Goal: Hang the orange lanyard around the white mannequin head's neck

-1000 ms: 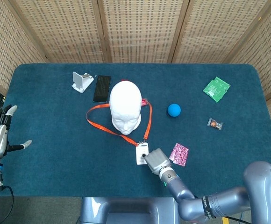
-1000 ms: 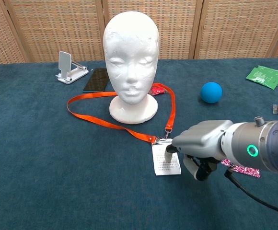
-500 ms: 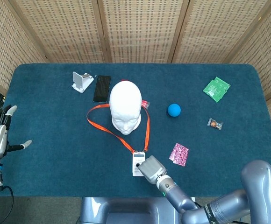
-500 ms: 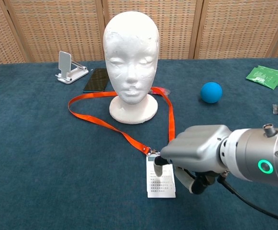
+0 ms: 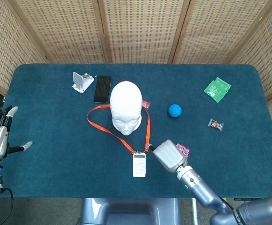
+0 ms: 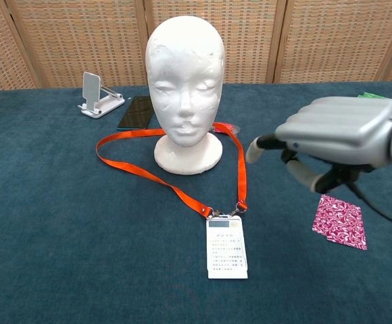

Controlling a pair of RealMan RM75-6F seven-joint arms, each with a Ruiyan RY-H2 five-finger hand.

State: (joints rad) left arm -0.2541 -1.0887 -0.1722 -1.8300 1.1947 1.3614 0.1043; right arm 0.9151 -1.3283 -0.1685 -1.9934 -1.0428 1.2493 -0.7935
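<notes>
Task appears complete: orange lanyard [image 6: 163, 179] encircles the white mannequin head [image 6: 185, 88] base. Right hand [image 6: 331, 138], raised beside the strap, holds nothing, fingers apart.

lanyard [image 5: 147, 126] rings mannequin head [image 5: 125, 108] — flat

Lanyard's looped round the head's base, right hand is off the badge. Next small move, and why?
Probably just pull the right hand back clear. The orange lanyard already circles the mannequin head at its base, the badge lies flat in front, and the hand holds nothing, hovering above the table.
</notes>
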